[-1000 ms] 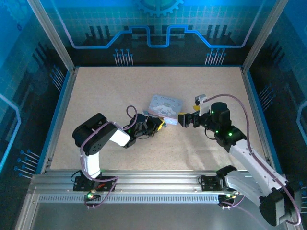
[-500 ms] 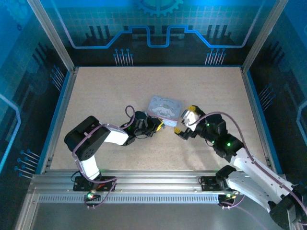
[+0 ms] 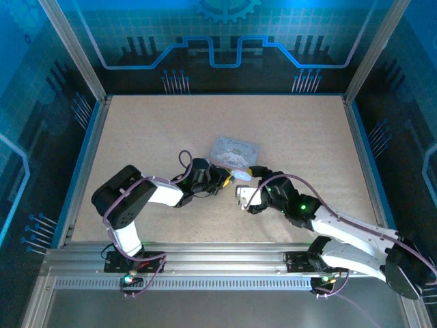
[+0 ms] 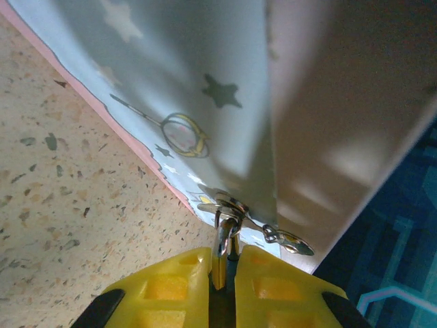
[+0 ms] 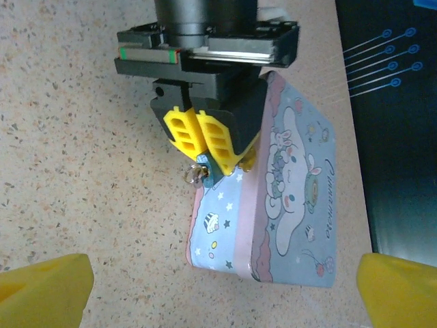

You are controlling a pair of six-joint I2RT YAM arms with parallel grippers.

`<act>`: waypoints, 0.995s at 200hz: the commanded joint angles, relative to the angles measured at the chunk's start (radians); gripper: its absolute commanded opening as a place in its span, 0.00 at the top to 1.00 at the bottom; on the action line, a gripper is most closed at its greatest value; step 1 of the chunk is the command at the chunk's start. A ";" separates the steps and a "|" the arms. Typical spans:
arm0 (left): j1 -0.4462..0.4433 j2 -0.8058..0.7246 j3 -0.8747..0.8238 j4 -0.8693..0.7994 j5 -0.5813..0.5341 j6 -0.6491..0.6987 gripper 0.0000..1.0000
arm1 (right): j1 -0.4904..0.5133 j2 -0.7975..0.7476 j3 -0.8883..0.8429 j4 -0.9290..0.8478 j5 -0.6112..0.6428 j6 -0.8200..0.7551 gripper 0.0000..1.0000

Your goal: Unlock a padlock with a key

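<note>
left wrist: left tool (image 4: 222,265) pinching padlock (image 4: 222,240) at tin (image 4: 205,82) | right wrist: right tool (image 5: 220,277) spread wide, facing tin

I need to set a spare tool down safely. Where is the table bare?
Bare: the table strip between the tin and the back wall, and both far corners. Crowded: the tin's near edge, where the left pincer grips the padlock and the open right pincer faces it.

cursive script (image 5: 329,198) along one edge of the tin lid (image 5: 293,225), apparently reading "Cinnamoroll"
</note>
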 commanded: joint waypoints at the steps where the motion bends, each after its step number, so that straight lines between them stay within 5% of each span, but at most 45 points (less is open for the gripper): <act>1: -0.005 -0.020 0.023 0.019 0.007 -0.022 1.00 | 0.011 0.058 -0.024 0.104 -0.021 -0.063 0.02; 69: -0.005 -0.019 0.021 0.027 0.008 -0.035 1.00 | -0.008 0.273 -0.027 0.336 -0.105 -0.025 0.07; 148: -0.005 -0.003 0.018 0.059 0.015 -0.057 1.00 | -0.067 0.356 0.011 0.376 -0.180 0.007 0.18; 199: -0.005 -0.003 0.015 0.062 0.016 -0.060 1.00 | -0.072 0.417 0.058 0.368 -0.167 0.013 0.38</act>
